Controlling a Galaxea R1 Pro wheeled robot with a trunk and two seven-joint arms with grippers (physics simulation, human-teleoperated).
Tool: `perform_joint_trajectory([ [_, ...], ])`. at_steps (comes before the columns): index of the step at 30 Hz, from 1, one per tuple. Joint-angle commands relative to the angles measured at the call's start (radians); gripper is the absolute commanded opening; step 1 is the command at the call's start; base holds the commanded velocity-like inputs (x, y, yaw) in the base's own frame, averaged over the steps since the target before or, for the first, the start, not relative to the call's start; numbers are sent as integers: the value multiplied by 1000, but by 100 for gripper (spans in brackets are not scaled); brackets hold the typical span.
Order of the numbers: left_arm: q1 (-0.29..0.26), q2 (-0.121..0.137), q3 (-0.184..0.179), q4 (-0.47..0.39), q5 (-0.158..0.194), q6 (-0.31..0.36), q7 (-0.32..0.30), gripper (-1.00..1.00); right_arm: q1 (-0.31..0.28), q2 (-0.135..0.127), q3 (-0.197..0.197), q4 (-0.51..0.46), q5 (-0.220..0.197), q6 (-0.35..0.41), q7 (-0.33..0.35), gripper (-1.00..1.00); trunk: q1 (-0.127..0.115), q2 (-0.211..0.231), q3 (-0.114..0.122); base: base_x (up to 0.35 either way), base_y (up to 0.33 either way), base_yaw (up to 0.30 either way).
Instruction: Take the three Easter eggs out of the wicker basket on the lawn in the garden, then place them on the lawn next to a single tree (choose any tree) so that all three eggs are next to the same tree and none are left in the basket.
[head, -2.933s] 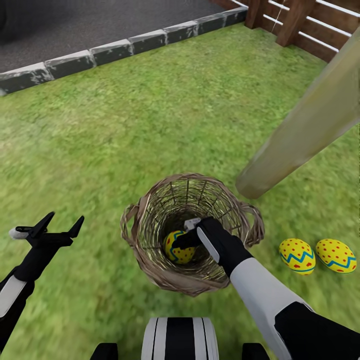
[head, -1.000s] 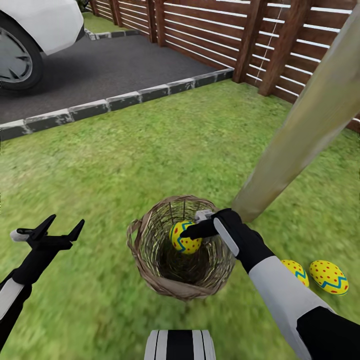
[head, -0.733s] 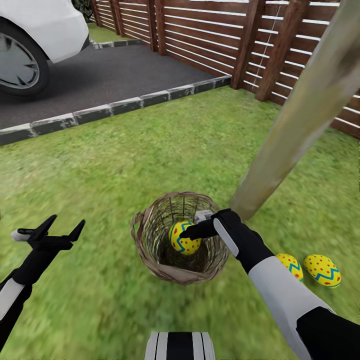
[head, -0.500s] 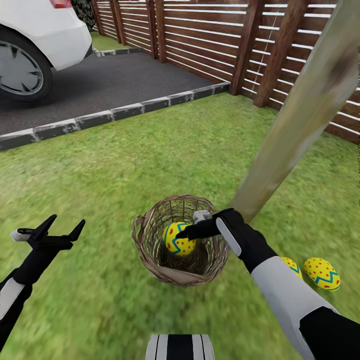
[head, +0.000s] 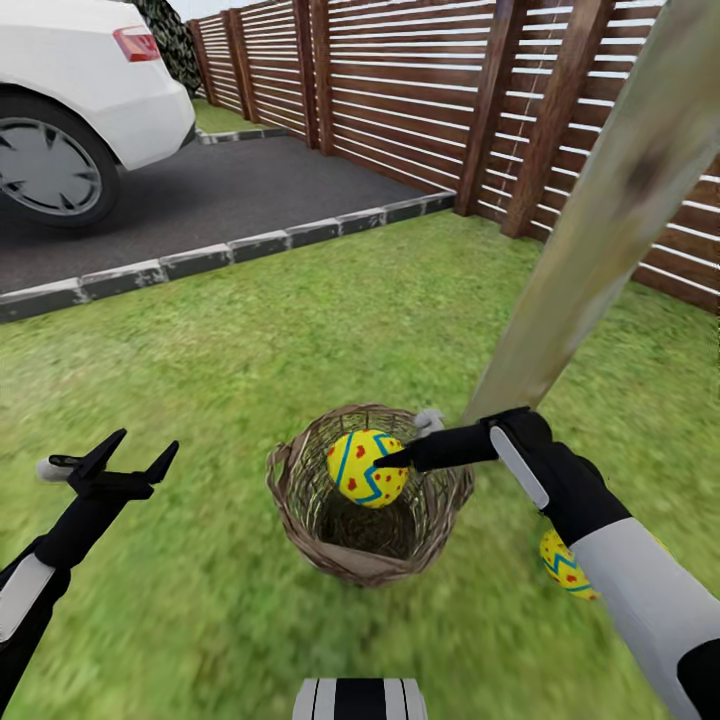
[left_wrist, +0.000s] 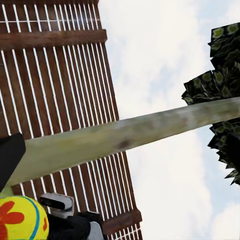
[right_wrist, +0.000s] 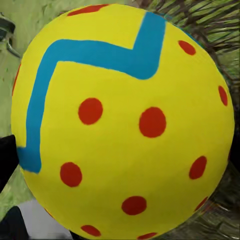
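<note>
My right gripper (head: 405, 445) is shut on a yellow Easter egg (head: 367, 467) with a blue zigzag and red dots, holding it just above the wicker basket's (head: 300, 520) opening. Up close in the right wrist view, that egg (right_wrist: 125, 120) hangs over the basket's weave (right_wrist: 220, 25). A second egg (head: 562, 567) lies on the lawn (head: 350, 310) at the foot of the tree (head: 600, 230), partly hidden behind my right forearm. To the basket's left, my left gripper (head: 112, 462) hovers open with nothing in it. Its wrist view looks past the held egg (left_wrist: 20, 220) to the leaning trunk (left_wrist: 125, 137).
A brown slatted wooden fence (head: 420, 90) runs behind the tree. A grey stone kerb (head: 200, 262) separates the lawn from a dark driveway (head: 200, 195) where a white car (head: 70, 90) is parked. Open grass stretches left and ahead of the basket.
My right gripper has lifted the egg from deep inside the basket to above its rim. The head camera has tilted up, showing more fence and the car. My left gripper stayed put.
</note>
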Motion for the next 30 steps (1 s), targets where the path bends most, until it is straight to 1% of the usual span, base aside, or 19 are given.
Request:
perform_joint_trajectory([
  [1,0,-1,-1,-1,5,7,2,100,-1,-11,1,0,2,1,85,-100,-1,0,3,0,0,0],
  [3,0,-2,-1,-18,5,7,3,100,1,-14,1,3,3,-7,258,-100,-1,0,11,0,0,0],
  [4,0,-1,0,-25,5,6,3,100,5,-12,0,6,2,-8,297,-100,-2,1,15,0,0,0],
  [5,0,-1,-1,-36,5,5,3,100,9,-12,-3,12,1,-9,322,-100,-2,1,19,0,0,0],
  [6,0,-2,-1,-43,5,5,3,100,10,-12,-10,17,1,-10,330,-100,-3,1,23,0,0,0],
  [7,0,-5,-1,-51,4,5,5,100,11,-11,-32,19,0,-10,333,-100,-3,1,26,0,0,0],
  [9,0,-20,-1,-70,4,4,13,100,12,-13,-120,21,1,-10,334,-100,-4,2,34,0,0,0],
  [10,0,-24,-1,-82,3,4,30,100,12,-16,-152,25,1,-9,333,-100,-5,2,38,0,0,-40],
  [11,0,-26,-1,-94,3,4,50,100,12,-18,-173,28,5,-8,332,-100,-5,2,39,0,0,-139],
  [13,0,-33,0,-115,5,4,61,100,27,-27,-190,42,5,-8,334,-100,-5,2,41,0,0,-186],
  [14,1,-40,1,-130,6,3,62,100,42,-44,-206,50,3,-9,337,-100,-5,2,42,0,0,-209],
  [16,1,-52,0,-157,8,2,61,100,64,-62,-221,54,2,-10,340,-100,-5,2,44,0,0,-215],
  [17,1,-67,0,-164,8,2,62,100,79,-65,-223,55,2,-10,341,-100,-5,2,45,0,0,-209],
  [19,1,-93,-1,-170,5,2,62,100,90,-65,-224,54,5,-10,341,-100,-5,2,46,-120,0,-87],
  [20,1,-97,-1,-172,5,3,63,100,92,-65,-223,55,5,-10,340,-100,-5,2,46,-266,0,-26],
  [26,1,-102,-1,-179,5,3,64,100,94,-62,-223,55,4,-11,341,-100,-5,2,46,-326,0,-6],
  [30,1,-103,-1,-179,5,2,64,100,95,-64,-223,57,1,-11,342,-100,-5,2,50,-255,0,-156],
])
